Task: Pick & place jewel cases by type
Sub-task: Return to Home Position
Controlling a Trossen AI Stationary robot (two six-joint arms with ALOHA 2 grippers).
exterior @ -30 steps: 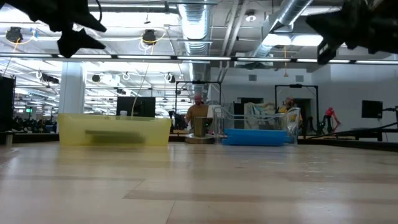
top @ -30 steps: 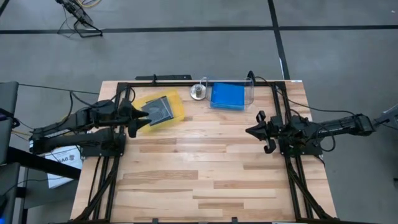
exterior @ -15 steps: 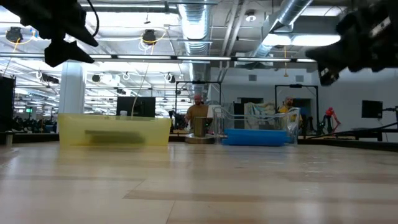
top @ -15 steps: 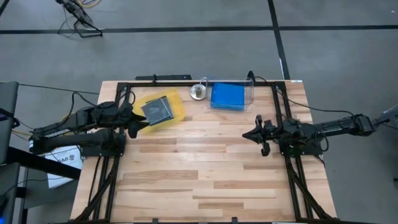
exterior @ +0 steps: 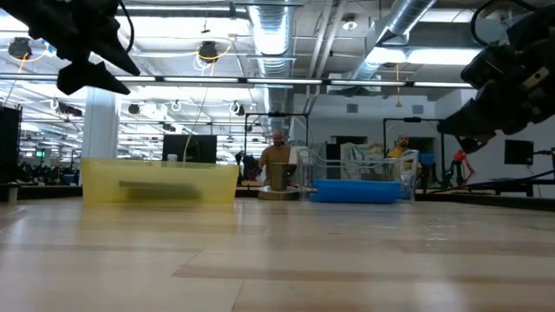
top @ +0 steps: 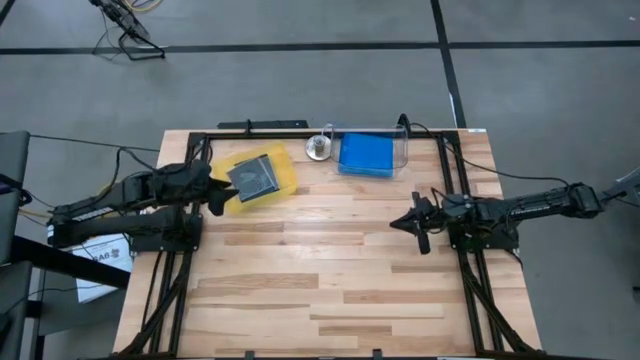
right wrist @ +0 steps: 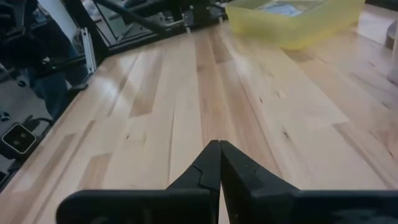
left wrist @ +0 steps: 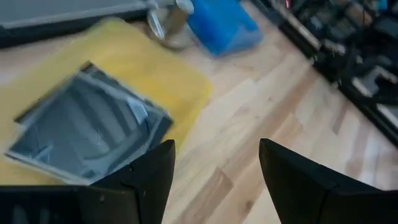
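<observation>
Clear-grey jewel cases (top: 254, 177) lie stacked in the yellow tray (top: 285, 166) near the table's far left; in the left wrist view the same cases (left wrist: 87, 134) rest flat on the tray (left wrist: 168, 74). Blue jewel cases (top: 364, 154) lie in the clear tub (top: 401, 148) at the far edge, and they show again as blue cases (left wrist: 221, 25). My left gripper (top: 216, 196) (left wrist: 214, 168) is open and hovers just left of the tray's near corner. My right gripper (top: 406, 222) (right wrist: 219, 149) is shut, above bare table near the right side.
A small metal object (top: 318, 148) stands between tray and tub at the far edge. A black frame (top: 300, 134) runs along the table's far and side edges. The table's middle and near half are bare wood (top: 320, 280). In the low view the tray (exterior: 160, 182) and tub (exterior: 357, 178) stand far back.
My left gripper has come down a little and turned slightly. My right gripper has come down toward the table and turned about its wrist. The cases, tray and tub have not moved.
</observation>
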